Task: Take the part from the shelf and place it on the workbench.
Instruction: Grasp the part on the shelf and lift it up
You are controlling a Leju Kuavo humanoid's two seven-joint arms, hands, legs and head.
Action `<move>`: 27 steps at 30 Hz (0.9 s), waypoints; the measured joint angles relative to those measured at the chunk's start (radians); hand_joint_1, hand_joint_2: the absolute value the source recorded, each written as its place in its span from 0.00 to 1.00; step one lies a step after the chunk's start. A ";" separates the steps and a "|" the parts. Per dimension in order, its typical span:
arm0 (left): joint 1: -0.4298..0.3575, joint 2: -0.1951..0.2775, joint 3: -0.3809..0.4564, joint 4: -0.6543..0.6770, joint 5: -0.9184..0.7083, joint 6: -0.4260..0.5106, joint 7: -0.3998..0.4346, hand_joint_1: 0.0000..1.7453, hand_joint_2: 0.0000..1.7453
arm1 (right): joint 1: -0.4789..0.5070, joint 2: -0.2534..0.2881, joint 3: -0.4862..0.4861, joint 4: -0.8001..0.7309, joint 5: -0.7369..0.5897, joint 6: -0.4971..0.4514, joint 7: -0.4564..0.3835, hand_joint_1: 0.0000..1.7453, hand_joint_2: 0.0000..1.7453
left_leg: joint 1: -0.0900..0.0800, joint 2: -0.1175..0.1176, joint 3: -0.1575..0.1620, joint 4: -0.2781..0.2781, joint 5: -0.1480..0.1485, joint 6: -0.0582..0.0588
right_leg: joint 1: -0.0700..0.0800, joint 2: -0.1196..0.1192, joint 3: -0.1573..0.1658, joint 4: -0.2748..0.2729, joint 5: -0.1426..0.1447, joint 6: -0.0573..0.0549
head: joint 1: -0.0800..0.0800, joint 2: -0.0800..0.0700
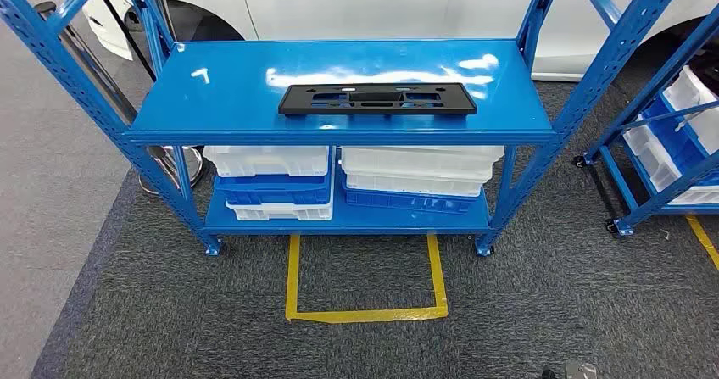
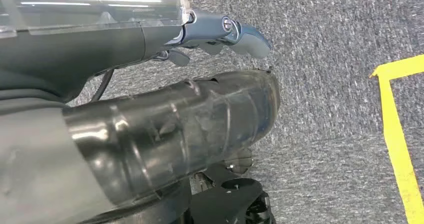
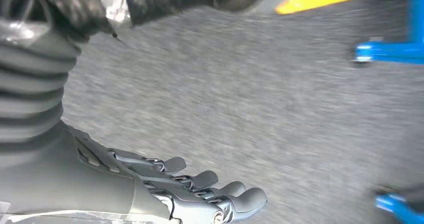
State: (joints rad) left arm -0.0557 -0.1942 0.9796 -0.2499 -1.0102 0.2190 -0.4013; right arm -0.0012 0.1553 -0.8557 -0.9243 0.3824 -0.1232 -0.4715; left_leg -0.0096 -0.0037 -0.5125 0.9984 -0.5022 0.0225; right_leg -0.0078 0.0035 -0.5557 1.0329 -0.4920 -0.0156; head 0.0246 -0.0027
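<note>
The black part (image 1: 377,99) lies flat on the top board of the blue shelf (image 1: 229,91), near the front edge and a little to the right, so it looks easy to reach from here. The white and blue bins (image 1: 339,184) sit below it. Both arms hang down over the grey carpet. The left robot hand (image 2: 220,33) holds nothing, its fingers loosely bent. The right robot hand (image 3: 200,189) holds nothing too, fingers apart. The job has not begun, I think.
</note>
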 joint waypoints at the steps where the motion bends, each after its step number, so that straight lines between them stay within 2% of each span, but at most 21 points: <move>1: 0.000 0.000 0.001 0.000 -0.002 0.001 -0.001 0.00 0.00 | 0.002 0.000 0.008 -0.011 -0.005 0.002 -0.002 0.00 1.00 | 0.000 0.000 0.000 0.000 0.000 0.000 | 0.000 0.000 0.000 0.000 0.000 0.000 | 0.000 0.000; 11: -0.007 -0.007 0.026 0.008 -0.048 0.006 -0.012 0.00 0.00 | 0.038 0.000 0.238 -0.240 -0.100 0.047 -0.048 0.00 1.00 | 0.000 0.000 -0.001 0.001 0.000 0.000 | 0.000 0.000 0.000 0.000 0.000 0.000 | 0.000 0.000; 19: -0.017 -0.012 0.035 0.014 -0.095 0.008 -0.020 0.00 0.00 | 0.021 -0.017 0.524 -0.384 -0.130 0.094 -0.072 0.00 1.00 | 0.000 -0.001 -0.001 0.001 0.000 0.000 | 0.000 0.000 0.000 0.000 0.001 0.001 | 0.000 0.000; 27: -0.034 -0.019 0.035 0.020 -0.145 0.007 -0.018 0.00 0.00 | -0.070 -0.037 0.829 -0.436 -0.108 0.106 -0.074 0.00 1.00 | 0.000 -0.001 0.002 0.001 0.002 0.000 | 0.000 -0.001 0.000 0.000 0.001 0.001 | 0.000 0.000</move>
State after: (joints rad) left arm -0.0896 -0.2127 1.0151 -0.2301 -1.1548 0.2255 -0.4196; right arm -0.0716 0.1181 -0.0270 -1.3606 0.2748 -0.0168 -0.5459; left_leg -0.0095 -0.0043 -0.5103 0.9996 -0.5007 0.0225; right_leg -0.0073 0.0028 -0.5561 1.0332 -0.4912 -0.0144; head 0.0246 -0.0027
